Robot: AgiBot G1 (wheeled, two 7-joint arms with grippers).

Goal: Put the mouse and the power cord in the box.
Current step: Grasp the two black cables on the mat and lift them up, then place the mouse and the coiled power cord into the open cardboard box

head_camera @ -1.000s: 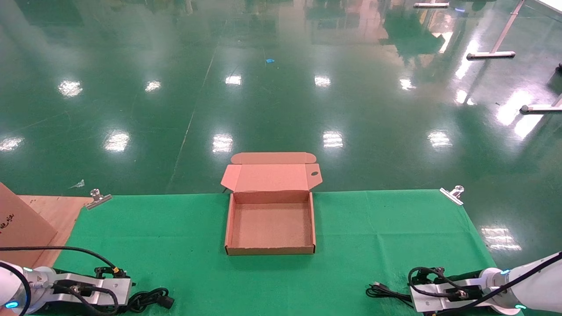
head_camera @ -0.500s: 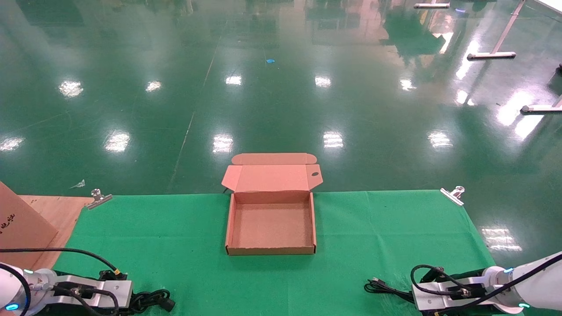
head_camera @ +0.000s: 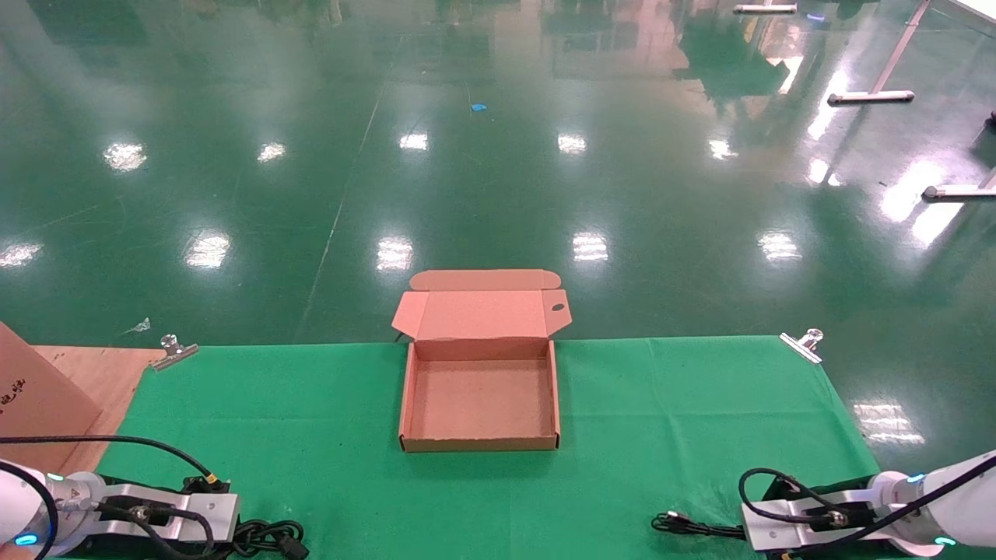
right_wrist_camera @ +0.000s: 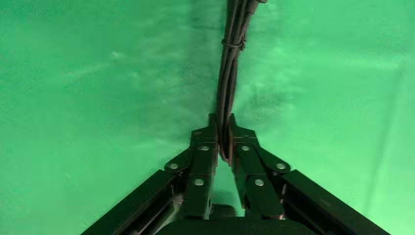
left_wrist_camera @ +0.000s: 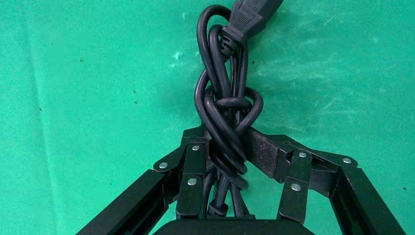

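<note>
The box (head_camera: pixel 480 398) lies open and empty on the green cloth (head_camera: pixel 311 420) at the middle, its lid (head_camera: pixel 481 313) folded back past the far edge. Low at the near left, my left gripper (left_wrist_camera: pixel 227 142) is shut on the power cord (left_wrist_camera: pixel 226 112), a knotted black bundle whose chunky plug (left_wrist_camera: pixel 254 12) points away from the fingers; in the head view the power cord (head_camera: pixel 268 538) lies on the cloth beside the wrist. At the near right, my right gripper (right_wrist_camera: pixel 223 125) is shut on the mouse's thin bundled cable (right_wrist_camera: pixel 230 63). The mouse's body is hidden.
A bigger brown carton (head_camera: pixel 35 397) with black print stands on a wooden board (head_camera: pixel 97 373) at the left. Metal clips (head_camera: pixel 173 351) (head_camera: pixel 803 344) pin the cloth's far corners. Beyond the table is shiny green floor.
Both grippers have closed on their cords. The right one has also shifted a little to the right. The box has not moved.
</note>
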